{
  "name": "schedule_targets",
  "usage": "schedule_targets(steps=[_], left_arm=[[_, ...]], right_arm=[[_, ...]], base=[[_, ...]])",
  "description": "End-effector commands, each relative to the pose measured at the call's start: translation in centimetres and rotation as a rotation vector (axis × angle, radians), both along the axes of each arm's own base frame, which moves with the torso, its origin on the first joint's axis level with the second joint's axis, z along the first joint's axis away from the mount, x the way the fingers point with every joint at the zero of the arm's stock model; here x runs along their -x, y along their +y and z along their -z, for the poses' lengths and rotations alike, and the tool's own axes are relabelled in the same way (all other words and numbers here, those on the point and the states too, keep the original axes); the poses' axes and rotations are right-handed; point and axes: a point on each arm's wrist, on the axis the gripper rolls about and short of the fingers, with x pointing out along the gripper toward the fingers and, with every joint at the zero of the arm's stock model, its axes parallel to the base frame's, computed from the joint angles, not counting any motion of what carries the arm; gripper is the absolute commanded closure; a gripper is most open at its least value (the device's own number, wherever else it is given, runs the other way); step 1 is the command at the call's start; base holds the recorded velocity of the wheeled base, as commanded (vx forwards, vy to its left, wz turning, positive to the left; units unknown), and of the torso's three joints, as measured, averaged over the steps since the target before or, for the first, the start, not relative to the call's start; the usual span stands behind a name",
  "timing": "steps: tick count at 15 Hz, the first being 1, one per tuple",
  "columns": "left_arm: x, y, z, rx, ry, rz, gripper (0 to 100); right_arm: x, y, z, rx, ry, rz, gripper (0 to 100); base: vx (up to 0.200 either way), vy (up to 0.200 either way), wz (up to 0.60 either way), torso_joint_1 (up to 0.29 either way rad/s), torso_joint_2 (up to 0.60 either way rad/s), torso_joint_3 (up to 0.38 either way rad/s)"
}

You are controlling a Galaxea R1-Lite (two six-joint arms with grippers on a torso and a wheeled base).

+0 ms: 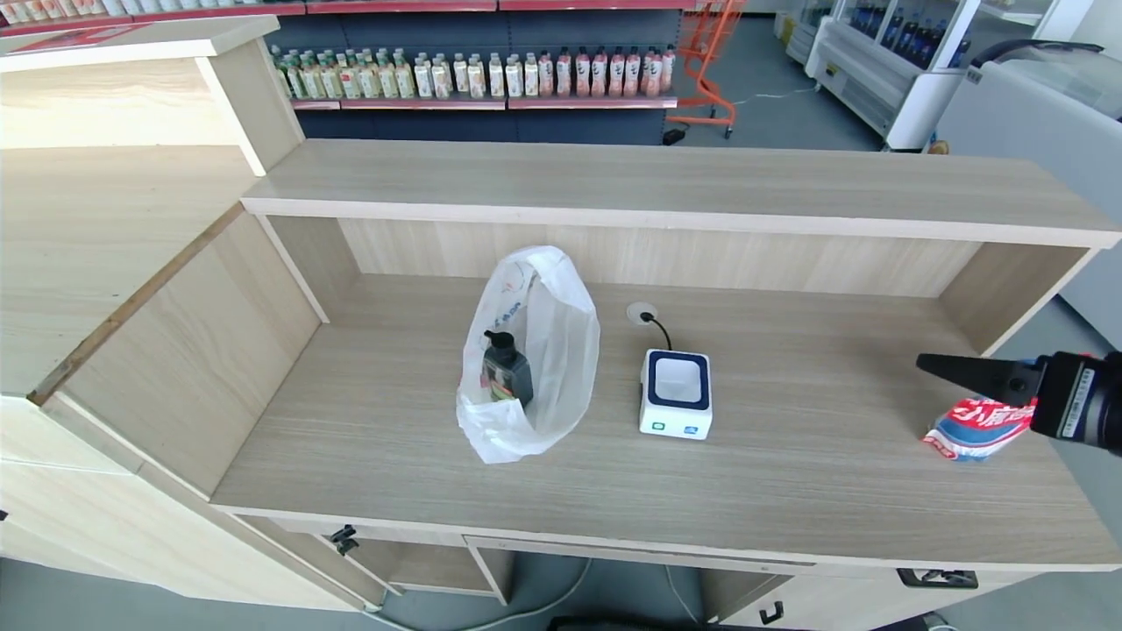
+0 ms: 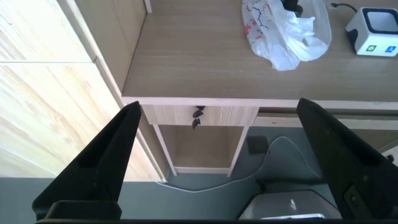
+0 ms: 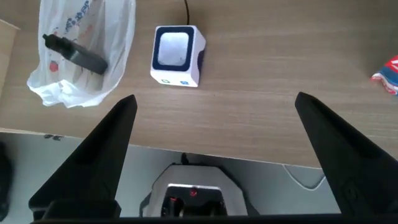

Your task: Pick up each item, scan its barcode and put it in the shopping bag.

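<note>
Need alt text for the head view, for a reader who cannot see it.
The right gripper hangs open by a red, white and blue packet on a wooden counter. Left of it sit a white scanner and a plastic bag holding a dark pump bottle.

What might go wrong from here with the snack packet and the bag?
The snack packet lies near the right end of the counter, so a clumsy grab by the open right tool might push it off. The bag is limp with a bottle inside, so the packet may catch its rim.
</note>
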Motion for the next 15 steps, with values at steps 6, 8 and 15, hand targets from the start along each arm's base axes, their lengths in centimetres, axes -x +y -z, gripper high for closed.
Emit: schedule_targets(steps=[6, 8, 15], left_arm=[[0.0, 0.0, 0.0, 0.000, 0.002, 0.001, 0], [0.0, 0.0, 0.0, 0.000, 0.002, 0.001, 0], [0.0, 0.0, 0.0, 0.000, 0.002, 0.001, 0]], right_arm=[[-6.0, -1.3, -2.6, -0.310, 0.153, 0.341, 0], [-7.9, -2.4, -1.8, -0.340, 0.191, 0.442, 0], [-10.7, -3.7, 1.2, -0.426, 0.283, 0.607, 0]], base=[[0.000, -0.200, 0.00, 0.002, 0.00, 0.002], [0.000, -0.200, 0.00, 0.005, 0.00, 0.002], [0.000, -0.200, 0.00, 0.003, 0.00, 0.004]])
